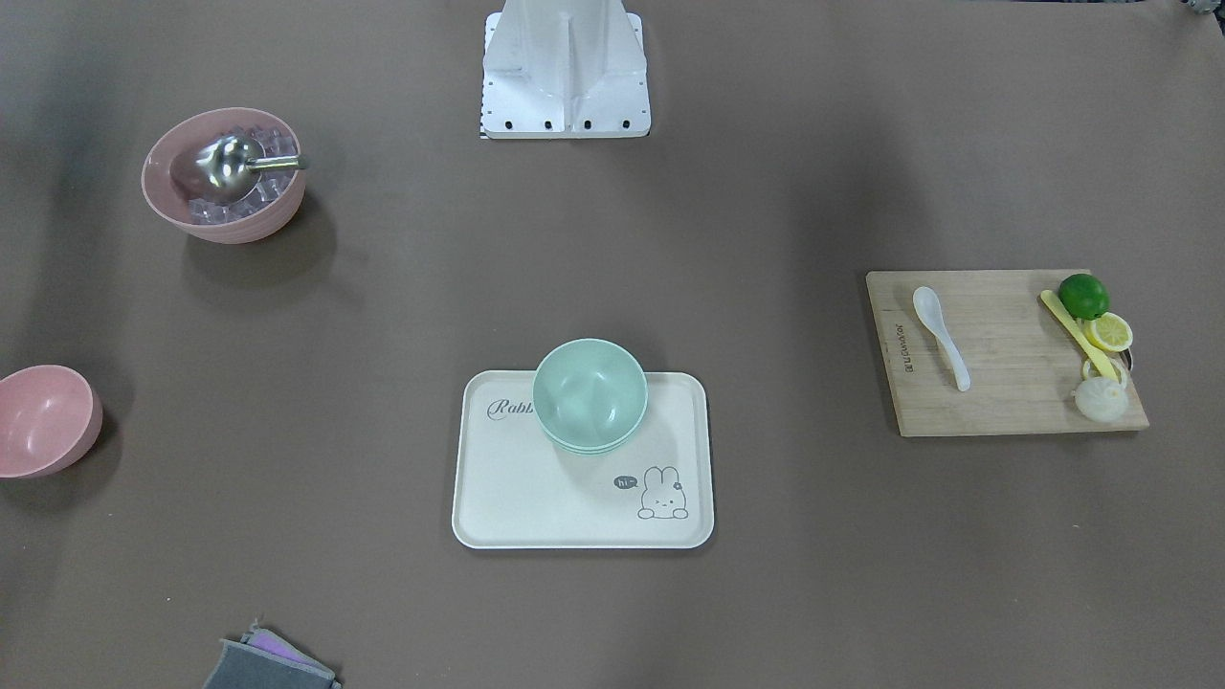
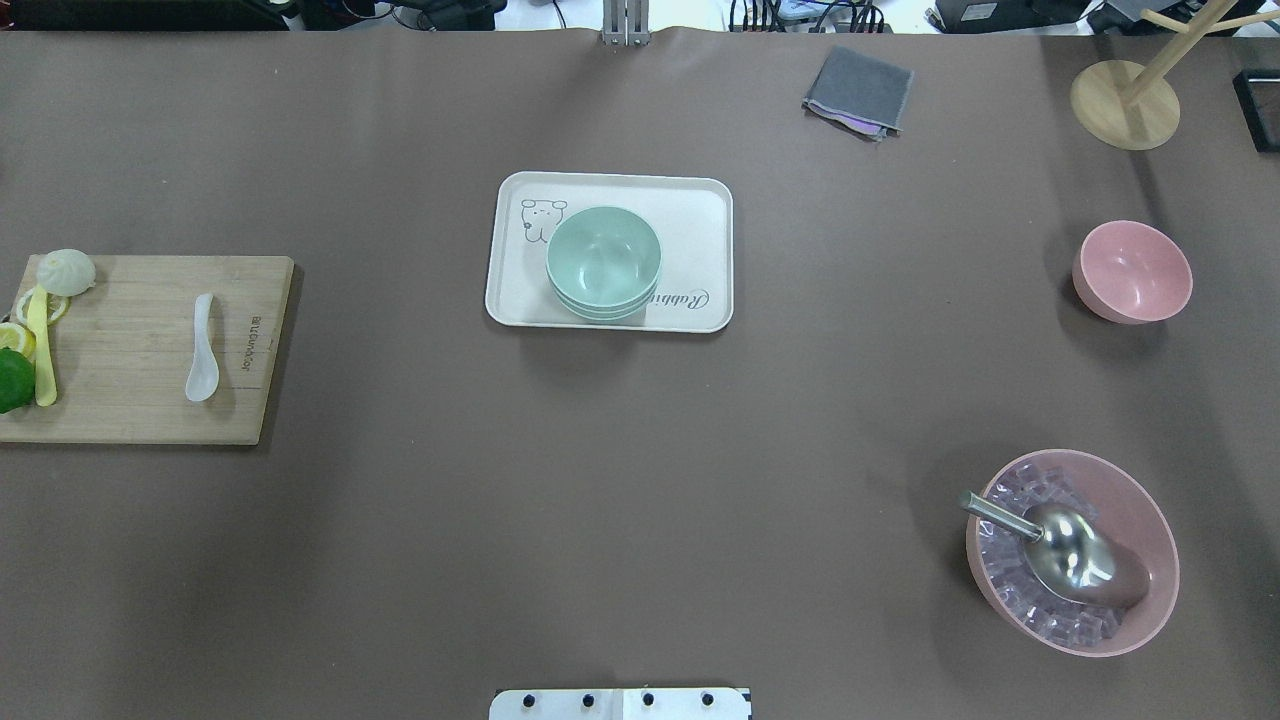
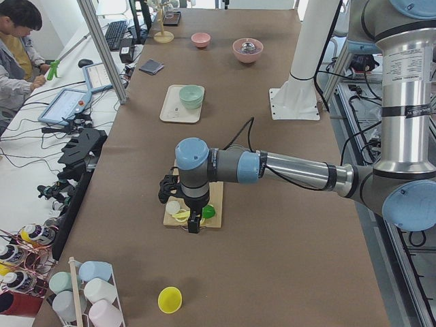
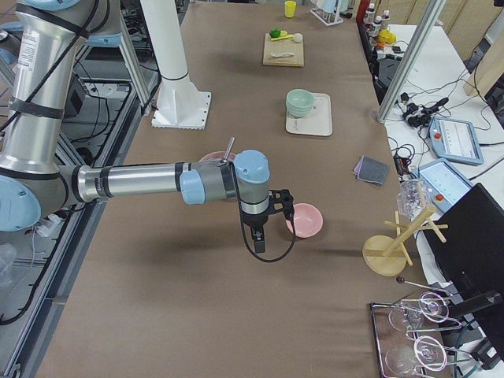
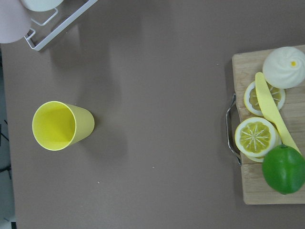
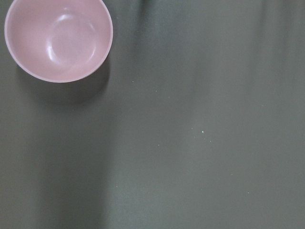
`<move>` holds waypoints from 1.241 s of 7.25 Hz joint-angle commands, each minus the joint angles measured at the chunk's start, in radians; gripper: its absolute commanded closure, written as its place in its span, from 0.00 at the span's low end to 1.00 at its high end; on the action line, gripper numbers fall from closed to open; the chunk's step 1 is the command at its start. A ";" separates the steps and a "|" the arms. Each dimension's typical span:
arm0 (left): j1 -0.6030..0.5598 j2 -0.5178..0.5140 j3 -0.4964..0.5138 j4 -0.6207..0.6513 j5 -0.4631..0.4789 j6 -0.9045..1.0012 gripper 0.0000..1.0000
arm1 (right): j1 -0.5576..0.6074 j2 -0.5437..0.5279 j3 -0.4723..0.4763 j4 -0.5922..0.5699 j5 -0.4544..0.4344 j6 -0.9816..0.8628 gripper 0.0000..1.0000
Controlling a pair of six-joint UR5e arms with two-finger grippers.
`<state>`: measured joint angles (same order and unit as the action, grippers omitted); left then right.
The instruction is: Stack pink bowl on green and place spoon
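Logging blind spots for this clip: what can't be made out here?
- Left end effector and right end effector: side views only, too small; open or shut unclear.
- Empty pink bowl: front-facing view, cut by left edge.
- Spoon: exterior left view, hidden behind left arm.

Bare worktop (image 2: 640,480) rings the tray (image 2: 692,228) under the green bowl (image 2: 603,258); cutting board (image 2: 130,330) at nine o'clock, ice-filled bowl (image 2: 1142,508) at four.

A robotics lab: past my left gripper (image 3: 193,228), a man (image 3: 15,48) sits at a bench (image 3: 20,178) of cables (image 3: 27,146), keyboard (image 3: 117,32) and control tablet (image 3: 68,105).
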<state>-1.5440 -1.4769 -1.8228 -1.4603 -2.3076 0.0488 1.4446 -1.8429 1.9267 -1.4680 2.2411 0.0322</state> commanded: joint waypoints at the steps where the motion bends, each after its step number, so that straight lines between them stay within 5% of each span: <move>1: -0.001 0.006 -0.018 -0.018 -0.074 0.005 0.02 | 0.008 -0.015 0.003 0.009 0.079 -0.003 0.00; 9: 0.004 0.026 -0.021 -0.070 -0.076 -0.001 0.02 | -0.003 0.007 -0.026 0.076 0.132 0.002 0.00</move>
<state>-1.5416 -1.4505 -1.8459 -1.5004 -2.3833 0.0484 1.4487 -1.8460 1.9244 -1.4222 2.3734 0.0322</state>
